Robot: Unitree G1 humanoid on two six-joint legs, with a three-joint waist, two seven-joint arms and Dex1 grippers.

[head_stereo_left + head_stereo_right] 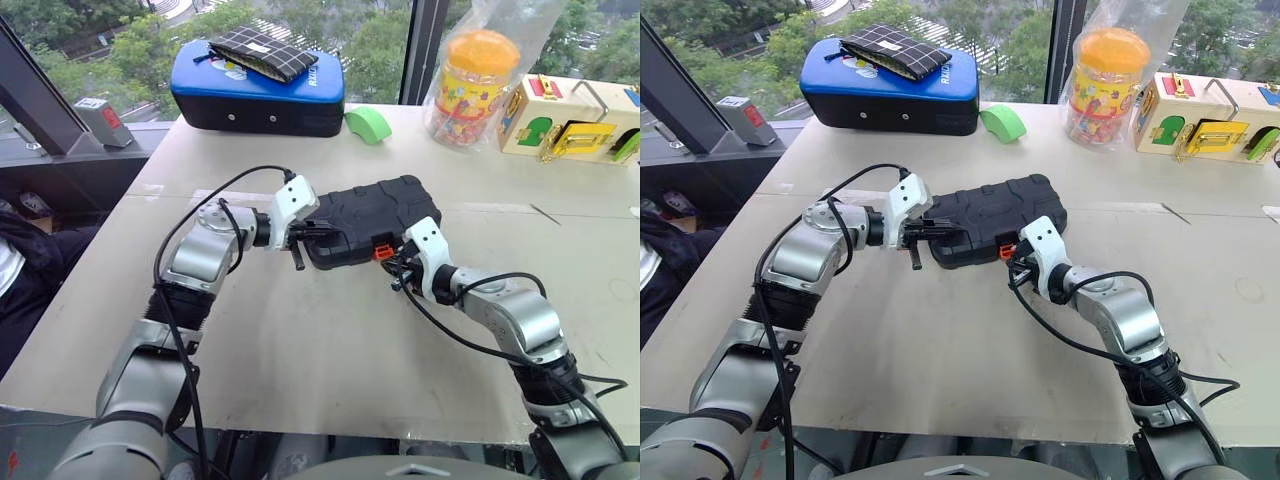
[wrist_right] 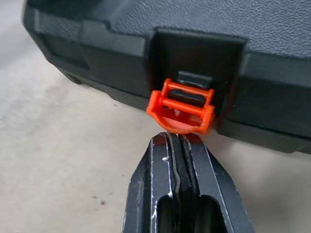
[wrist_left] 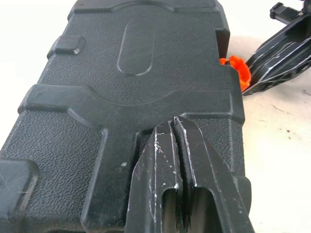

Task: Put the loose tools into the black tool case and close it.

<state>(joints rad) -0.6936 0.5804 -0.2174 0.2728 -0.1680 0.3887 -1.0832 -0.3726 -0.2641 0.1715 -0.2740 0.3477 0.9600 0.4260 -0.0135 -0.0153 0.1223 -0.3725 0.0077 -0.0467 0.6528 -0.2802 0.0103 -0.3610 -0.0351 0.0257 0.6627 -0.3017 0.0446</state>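
At the far left of the table [image 1: 330, 350] lies a larger blue-topped case [image 1: 258, 92], closed, with a checked black pouch [image 1: 262, 53] lying on its lid. Nearer, in the middle of the table, sits the black tool case [image 1: 368, 218], lid down, so its contents cannot be seen. Its long axis runs across the table, the right end angled slightly away from the robot, and the ribbed shell faces up. The left gripper [image 1: 300, 238] is clenched with nothing between its fingers, its tips resting on the lid at the case's left end. The orange latch [image 2: 181, 108] sits on the near edge and sticks out unclipped toward the right gripper [image 2: 179, 141], which is also clenched and empty, its tips just under the latch tab. Further right at the back stand a green object [image 1: 368, 124], a clear jar with an orange lid [image 1: 473, 85] holding colourful bits, and a wooden latch box [image 1: 572, 118].
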